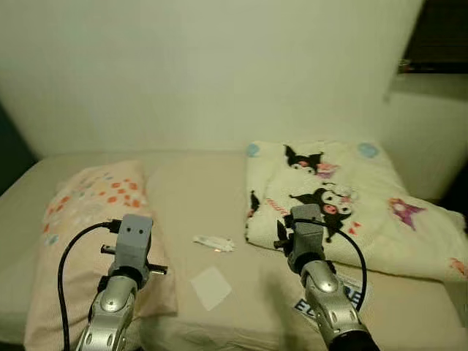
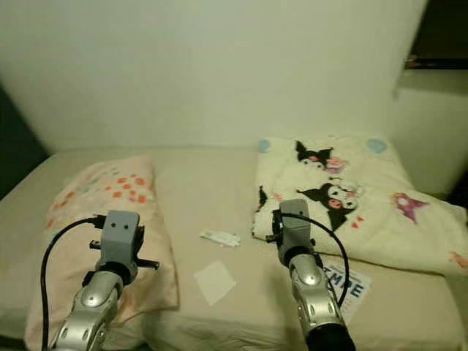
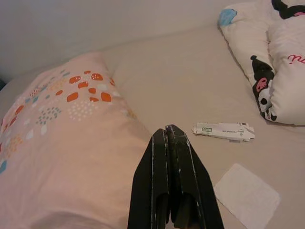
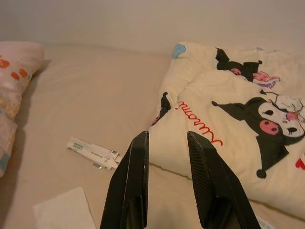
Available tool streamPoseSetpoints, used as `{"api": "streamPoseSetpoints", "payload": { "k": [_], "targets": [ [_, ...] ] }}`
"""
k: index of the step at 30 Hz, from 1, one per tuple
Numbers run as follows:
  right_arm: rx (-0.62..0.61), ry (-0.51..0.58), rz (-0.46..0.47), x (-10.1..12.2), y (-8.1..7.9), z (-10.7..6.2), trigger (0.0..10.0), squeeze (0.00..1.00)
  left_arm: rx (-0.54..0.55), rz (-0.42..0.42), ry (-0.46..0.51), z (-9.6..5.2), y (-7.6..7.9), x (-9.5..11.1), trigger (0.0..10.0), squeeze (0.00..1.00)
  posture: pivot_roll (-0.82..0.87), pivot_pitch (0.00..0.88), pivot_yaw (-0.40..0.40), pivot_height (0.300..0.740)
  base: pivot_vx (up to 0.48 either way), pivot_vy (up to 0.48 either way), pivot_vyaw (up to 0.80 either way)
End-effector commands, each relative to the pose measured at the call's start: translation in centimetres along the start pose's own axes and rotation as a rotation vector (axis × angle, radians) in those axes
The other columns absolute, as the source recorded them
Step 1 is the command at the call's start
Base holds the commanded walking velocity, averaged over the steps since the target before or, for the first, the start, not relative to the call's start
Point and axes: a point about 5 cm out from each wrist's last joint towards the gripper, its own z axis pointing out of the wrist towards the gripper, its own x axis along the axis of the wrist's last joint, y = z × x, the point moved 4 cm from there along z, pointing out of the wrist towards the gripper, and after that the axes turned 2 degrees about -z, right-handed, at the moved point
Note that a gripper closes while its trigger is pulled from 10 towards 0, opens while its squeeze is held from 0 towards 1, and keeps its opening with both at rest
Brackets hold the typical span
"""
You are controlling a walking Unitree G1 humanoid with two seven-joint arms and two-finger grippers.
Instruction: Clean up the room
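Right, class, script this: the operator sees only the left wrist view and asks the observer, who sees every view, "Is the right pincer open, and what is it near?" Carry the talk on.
Observer: Open. The right pincer points at the blanket's near edge.
Operator: Any litter besides the wrapper and tissue I see?
Observer: Yes, a printed sheet lies on the bed, at the blanket's near edge, beside the right arm.
Operator: Anything beyond the blanket?
Observer: A dark opening, high up on the robot's right.
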Motion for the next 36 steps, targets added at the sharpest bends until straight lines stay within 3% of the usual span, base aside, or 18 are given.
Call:
{"api": "streamPoseSetpoints", "payload": {
  "k": [1,29,36],
  "targets": [
    [0.022,-0.042,0.013,-0.6,-0.7,0.1,10.0,0.0,0.034,0.017,-0.052,-0.5,-1.2,-1.4,10.0,0.0,-0.01,0.042,0.036,0.73,0.0,0.0,0.0],
    [0.064,-0.006,-0.011,0.0,-1.2,0.2,10.0,0.0,0.007,0.027,-0.044,-1.0,-0.6,-1.5,10.0,0.0,0.0,0.052,0.018,0.603,0.0,0.0,0.0],
    [0.057,-0.012,-0.015,0.0,-1.2,0.2,10.0,0.0,-0.018,0.033,-0.04,-0.8,0.0,-1.3,10.0,0.0,0.0,0.053,0.029,0.603,0.0,0.0,0.0]
  ]
}}
